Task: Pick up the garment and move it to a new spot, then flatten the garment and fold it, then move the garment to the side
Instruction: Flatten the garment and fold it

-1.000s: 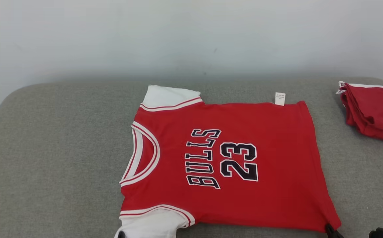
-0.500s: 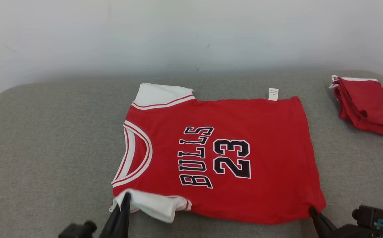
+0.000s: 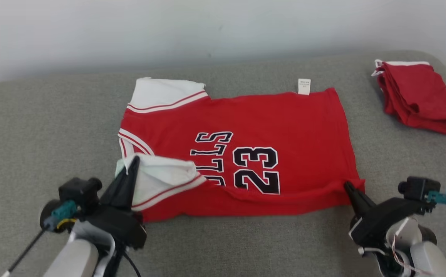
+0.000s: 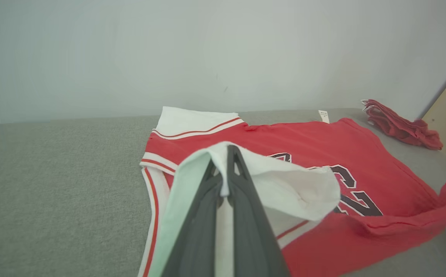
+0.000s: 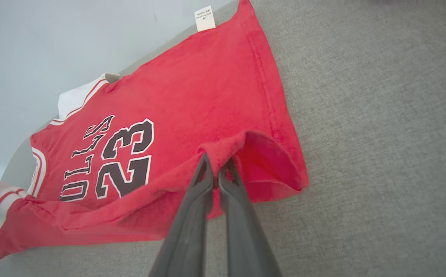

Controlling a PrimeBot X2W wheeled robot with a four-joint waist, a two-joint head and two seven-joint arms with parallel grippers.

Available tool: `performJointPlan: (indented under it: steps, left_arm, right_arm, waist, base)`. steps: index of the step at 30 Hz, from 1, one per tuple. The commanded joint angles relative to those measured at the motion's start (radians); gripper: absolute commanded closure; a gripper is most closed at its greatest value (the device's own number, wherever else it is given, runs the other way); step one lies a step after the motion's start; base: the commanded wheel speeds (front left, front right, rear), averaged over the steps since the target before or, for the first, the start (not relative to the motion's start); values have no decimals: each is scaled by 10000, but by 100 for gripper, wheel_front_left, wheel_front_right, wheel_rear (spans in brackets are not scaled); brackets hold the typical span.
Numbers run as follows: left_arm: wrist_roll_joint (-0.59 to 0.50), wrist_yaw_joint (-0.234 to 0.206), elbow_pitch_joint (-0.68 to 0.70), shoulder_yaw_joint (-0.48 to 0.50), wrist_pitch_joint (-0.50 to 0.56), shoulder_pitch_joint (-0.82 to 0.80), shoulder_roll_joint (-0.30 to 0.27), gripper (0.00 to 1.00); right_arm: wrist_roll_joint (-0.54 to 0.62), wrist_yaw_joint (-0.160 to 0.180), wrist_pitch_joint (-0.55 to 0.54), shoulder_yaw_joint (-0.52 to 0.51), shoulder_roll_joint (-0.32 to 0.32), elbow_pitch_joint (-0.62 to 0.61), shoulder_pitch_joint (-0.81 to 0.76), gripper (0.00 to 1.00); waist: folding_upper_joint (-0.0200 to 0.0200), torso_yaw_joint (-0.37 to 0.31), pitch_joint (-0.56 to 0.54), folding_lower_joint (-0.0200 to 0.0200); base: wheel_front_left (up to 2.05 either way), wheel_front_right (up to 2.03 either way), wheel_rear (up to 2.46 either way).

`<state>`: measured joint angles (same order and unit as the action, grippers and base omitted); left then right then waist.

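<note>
My left gripper (image 3: 133, 161) is clamped shut on the white near sleeve (image 3: 161, 173) of the jersey (image 3: 269, 127) – in the left wrist view the cloth drapes over both sides of my closed fingers (image 4: 242, 200). My right gripper (image 3: 347, 186) is pinched shut on the near hem corner (image 5: 223, 150), which stands up in a small red tent around the fingertips.

A second ago the jersey lay flat on the grey cushion (image 3: 34, 127), the whole word and number showing, and my grippers were barely at the bottom edge of the head view. Half a second ago the sleeve was just off the cushion. Now the near edge is raised along its length and brought over the body of the shirt – the sleeve hangs above the neckline (image 3: 132, 142) and hides the first letters of the lettering (image 3: 211, 154), while the 23 (image 3: 255, 169) stays visible. My head camera has also tipped, so everything sits higher in that view; that is no move of the cloth.

The far sleeve (image 3: 161, 94) and the small white label (image 3: 304, 86) lie flat near the wall (image 3: 130, 30). A second red garment (image 3: 419, 96) sits folded at the cushion's far right, well apart from the jersey.
</note>
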<state>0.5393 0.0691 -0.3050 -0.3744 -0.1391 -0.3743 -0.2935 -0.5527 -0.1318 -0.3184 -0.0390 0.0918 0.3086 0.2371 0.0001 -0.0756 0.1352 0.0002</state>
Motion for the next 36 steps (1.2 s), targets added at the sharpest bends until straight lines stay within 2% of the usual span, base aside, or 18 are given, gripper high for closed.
performJointPlan:
  steps: [1,7,8,9,10,11,18,27,36]
  left_arm:
    - [-65,68,-191,15,-34,-287,-77,100]
    - [-119,372,-1674,-172,-133,-1556,-172,100]
    - [-60,414,-1897,-220,-184,-1721,-132,100]
    - [-27,432,-2124,-218,-267,-1886,-125,84]
    - [-26,445,-2333,-228,-397,-2035,-121,17]
    - [43,479,-2496,-202,-533,-2139,-70,0]
    - [341,563,-3171,-91,-1096,-2060,-13,0]
    - [476,534,-2983,109,-1251,-536,140,0]
    - [639,478,-3117,68,-1203,257,242,0]
  right_arm:
    - [43,20,-41,-12,-29,141,272,100]
    - [351,20,162,2,-55,1174,1518,100]
    - [414,20,307,22,-26,1300,1680,52]
    - [430,20,439,34,-4,1424,1806,0]
    - [464,20,584,51,25,1542,1900,0]
    - [549,20,740,102,98,1629,1957,0]
    - [677,20,1683,467,640,1994,1617,0]
    - [723,20,2175,623,1244,2327,944,0]
    - [983,20,2631,686,1303,2773,1085,0]
  waist:
    - [-1,-214,298,-2]
    - [-1,-277,548,-2]
    - [-1,-274,559,-2]
    - [-1,-263,558,-2]
    - [-1,-250,545,-2]
    - [-1,-235,524,-2]
    - [-1,-58,142,-2]
    - [-1,263,-92,-2]
    - [-1,533,204,-2]
  base:
    - [0,0,0]
    - [0,0,0]
    - [0,0,0]
    - [0,0,0]
    - [0,0,0]
    - [0,0,0]
    - [0,0,0]
    - [0,0,0]
    - [0,0,0]
